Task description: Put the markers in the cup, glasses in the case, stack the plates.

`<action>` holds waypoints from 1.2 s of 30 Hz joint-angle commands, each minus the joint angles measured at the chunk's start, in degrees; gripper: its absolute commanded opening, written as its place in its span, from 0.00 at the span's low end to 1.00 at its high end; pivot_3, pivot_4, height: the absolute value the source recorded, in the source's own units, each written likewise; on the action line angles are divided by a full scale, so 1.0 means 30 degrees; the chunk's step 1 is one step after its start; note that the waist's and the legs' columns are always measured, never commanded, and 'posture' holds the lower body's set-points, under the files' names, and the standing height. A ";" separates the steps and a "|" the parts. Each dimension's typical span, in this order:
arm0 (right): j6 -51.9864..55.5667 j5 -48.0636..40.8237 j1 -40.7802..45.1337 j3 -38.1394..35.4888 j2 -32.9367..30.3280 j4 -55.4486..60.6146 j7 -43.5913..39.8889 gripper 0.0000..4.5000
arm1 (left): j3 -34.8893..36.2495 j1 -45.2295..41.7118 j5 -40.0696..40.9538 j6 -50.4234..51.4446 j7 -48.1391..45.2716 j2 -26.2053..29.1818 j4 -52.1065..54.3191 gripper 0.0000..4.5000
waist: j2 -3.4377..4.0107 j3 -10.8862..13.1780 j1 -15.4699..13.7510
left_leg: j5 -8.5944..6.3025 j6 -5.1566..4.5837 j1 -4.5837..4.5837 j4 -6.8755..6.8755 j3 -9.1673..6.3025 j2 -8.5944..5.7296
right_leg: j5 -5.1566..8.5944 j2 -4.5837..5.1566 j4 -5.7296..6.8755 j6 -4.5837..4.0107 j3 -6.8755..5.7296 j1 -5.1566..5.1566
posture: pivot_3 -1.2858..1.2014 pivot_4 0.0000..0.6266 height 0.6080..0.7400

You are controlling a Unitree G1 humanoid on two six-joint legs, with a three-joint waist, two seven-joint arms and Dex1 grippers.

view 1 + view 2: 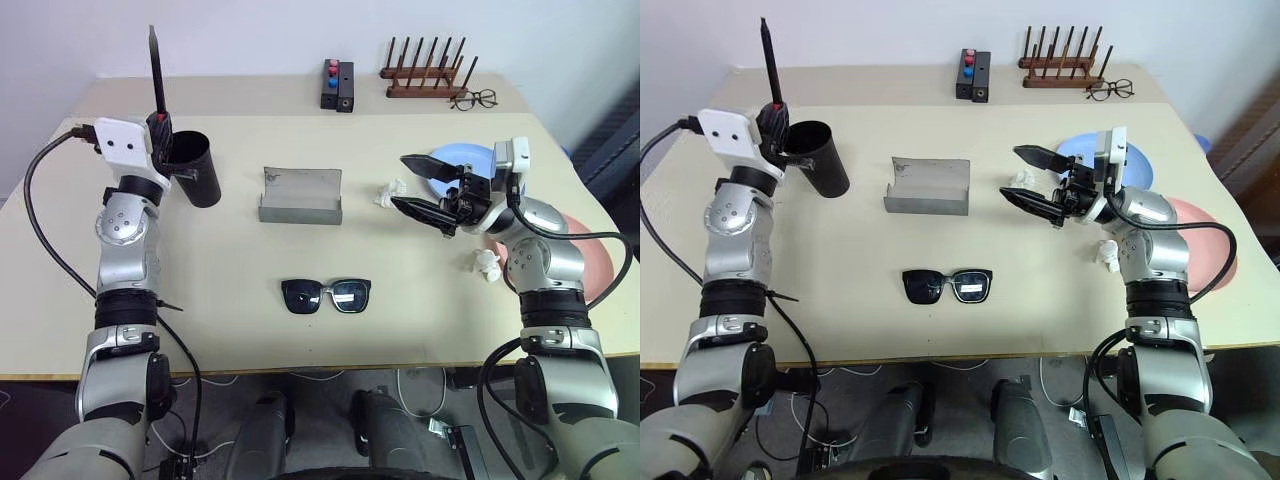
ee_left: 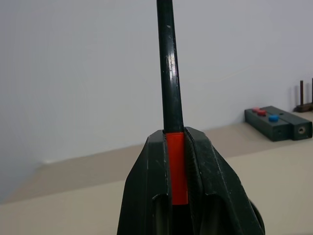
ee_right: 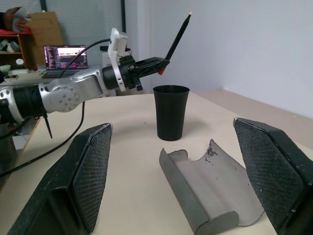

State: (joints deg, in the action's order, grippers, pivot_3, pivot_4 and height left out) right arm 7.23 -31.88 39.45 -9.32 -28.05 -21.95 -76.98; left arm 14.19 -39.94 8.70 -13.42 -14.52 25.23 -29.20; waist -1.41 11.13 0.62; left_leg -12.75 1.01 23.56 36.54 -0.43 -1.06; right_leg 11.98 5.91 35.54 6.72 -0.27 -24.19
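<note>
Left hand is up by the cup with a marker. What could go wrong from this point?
1. The left hand grips the marker only at its red end, so the long body sticks up and could pivot or slip as it is tipped toward the cup.
2. The cup is tall and narrow; a nudge from the hand or marker could topple it.
3. The right hand hangs open above the table near the open case and crumpled paper, which it might brush.
</note>
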 commanded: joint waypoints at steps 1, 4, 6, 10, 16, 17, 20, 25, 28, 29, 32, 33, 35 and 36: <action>0.0082 -0.0406 -0.0012 -0.0444 -0.0334 0.1043 0.0119 0.90 | 0.0140 0.0179 -0.0281 -0.0595 0.0222 0.0260 0.0088 0.01 | 0.0000 0.0000 0.0004 | 0.0000 0.0000 0.0000 0.0000 0.0000 0.0000 | 0.0000 0.0000 0.0000 0.0000 0.0000 0.0000 | 0.52 0.24 1.00; 0.0143 -0.0415 -0.0043 -0.0444 -0.0347 0.1163 0.0225 0.90 | 0.0102 0.0206 -0.0412 -0.0700 0.0266 0.0232 -0.0103 0.01 | 0.0000 0.0000 0.0000 | 0.0000 0.0000 0.0000 0.0000 -0.0001 0.0000 | 0.0000 0.0000 0.0001 0.0000 0.0000 0.0000 | 0.52 0.24 1.00; 0.0171 -0.0414 -0.0012 -0.0421 -0.0337 0.1208 0.0322 0.90 | 0.0069 0.0155 -0.0476 -0.0763 0.0314 0.0221 -0.0287 0.01 | 0.0000 0.0000 -0.0014 | 0.0000 0.0000 0.0000 0.0001 -0.0001 0.0000 | 0.0000 0.0000 0.0001 0.0000 0.0000 0.0000 | 0.52 0.24 1.00; 0.0235 -0.0435 -0.0047 -0.0431 -0.0346 0.1375 0.0465 0.90 | 0.0060 0.0118 -0.0564 -0.0804 0.0379 0.0204 -0.0475 0.01 | 0.0000 0.0000 -0.0001 | -0.0001 -0.0002 0.0000 0.0002 -0.0001 0.0000 | 0.0000 0.0000 0.0000 0.0000 0.0000 0.0000 | 0.52 0.24 1.00; 0.0250 -0.0448 -0.0088 -0.0470 -0.0358 0.1518 0.0645 0.90 | 0.0027 -0.0034 -0.0719 -0.0876 0.0444 0.0192 -0.0818 0.01 | 0.0000 0.0000 -0.0002 | -0.0002 -0.0003 0.0000 0.0002 0.0000 0.0000 | 0.0000 0.0000 0.0000 0.0000 0.0000 0.0000 | 0.52 0.24 1.00; 0.0252 -0.0452 -0.0083 -0.0475 -0.0364 0.1531 0.0674 0.90 | 0.0023 -0.0043 -0.0721 -0.0880 0.0424 0.0188 -0.0839 0.10 | 0.0000 0.0000 0.0001 | -0.0002 -0.0003 0.0000 0.0002 0.0000 0.0000 | 0.0000 0.0000 0.0000 0.0000 0.0000 0.0000 | 0.52 0.24 1.00; 0.0262 -0.0473 -0.0092 -0.0486 -0.0390 0.1573 0.0739 0.90 | 0.0014 -0.0028 -0.0720 -0.0907 0.0388 0.0198 -0.0839 0.39 | 0.0000 0.0000 0.0000 | -0.0002 -0.0003 0.0000 0.0002 -0.0001 0.0000 | 0.0000 0.0000 0.0000 0.0000 0.0000 0.0000 | 0.52 0.24 1.00; 0.0284 -0.0478 -0.0091 -0.0477 -0.0429 0.1513 0.0754 0.90 | 0.0046 -0.0006 -0.0570 -0.0888 0.0281 0.0151 -0.0704 0.93 | 0.0000 0.0000 -0.0001 | -0.0002 -0.0003 0.0000 0.0002 -0.0001 0.0000 | 0.0000 0.0000 0.0000 0.0000 0.0000 0.0000 | 0.52 0.24 1.00; 0.0208 -0.0439 0.0002 -0.0470 -0.0410 0.1334 0.0739 0.90 | 0.0131 0.0054 -0.0326 -0.0828 0.0127 0.0112 -0.0279 0.99 | 0.0000 0.0000 0.0000 | -0.0002 -0.0003 0.0000 0.0002 -0.0001 0.0000 | 0.0000 0.0000 0.0000 0.0000 0.0000 0.0000 | 0.52 0.24 1.00; 0.0170 -0.0424 0.0046 -0.0469 -0.0396 0.1259 0.0732 0.90 | 0.0164 0.0057 -0.0257 -0.0821 0.0082 0.0115 -0.0175 0.99 | 0.0000 0.0000 -0.0001 | -0.0002 -0.0003 0.0000 0.0001 -0.0001 0.0001 | 0.0000 0.0000 0.0000 0.0000 0.0000 0.0000 | 0.52 0.24 1.00; 0.0049 -0.0373 0.0154 -0.0462 -0.0357 0.1054 0.0698 0.90 | 0.0218 0.0026 -0.0211 -0.0813 0.0038 0.0136 -0.0147 0.99 | 0.0000 0.0000 -0.0001 | -0.0002 -0.0003 0.0000 0.0002 -0.0001 0.0001 | 0.0000 0.0000 0.0000 0.0000 0.0000 0.0000 | 0.52 0.24 1.00; 0.0028 -0.0365 0.0174 -0.0460 -0.0350 0.1017 0.0693 0.90 | 0.0232 0.0020 -0.0205 -0.0802 0.0031 0.0135 -0.0149 0.99 | 0.0000 0.0000 -0.0002 | -0.0002 -0.0003 0.0001 0.0002 -0.0001 0.0000 | 0.0000 0.0000 0.0000 0.0000 0.0000 0.0000 | 0.52 0.24 1.00; -0.0033 -0.0352 0.0207 -0.0465 -0.0337 0.0932 0.0683 0.90 | 0.0244 0.0004 -0.0095 -0.0715 -0.0035 0.0095 0.0102 0.99 | 0.0000 0.0000 -0.0001 | -0.0002 -0.0003 0.0000 0.0002 -0.0001 0.0001 | 0.0000 0.0000 0.0000 0.0000 0.0000 0.0000 | 0.52 0.24 1.00; -0.0065 -0.0350 0.0206 -0.0476 -0.0344 0.0897 0.0670 0.90 | 0.0235 -0.0025 0.0021 -0.0670 -0.0127 0.0054 0.0243 0.99 | 0.0000 0.0000 -0.0001 | -0.0002 -0.0003 0.0000 0.0002 -0.0001 0.0001 | 0.0000 0.0000 0.0000 0.0000 0.0000 0.0000 | 0.52 0.24 1.00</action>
State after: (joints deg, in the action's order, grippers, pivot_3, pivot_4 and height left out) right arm 7.94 -32.26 38.88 -9.38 -28.28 -20.01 -74.77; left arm 14.23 -38.96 7.81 -14.67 -14.67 25.21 -31.21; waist -1.41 11.13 0.62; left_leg -12.75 1.00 23.56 36.54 -0.43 -1.06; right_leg 11.98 5.91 35.54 6.72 -0.27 -24.19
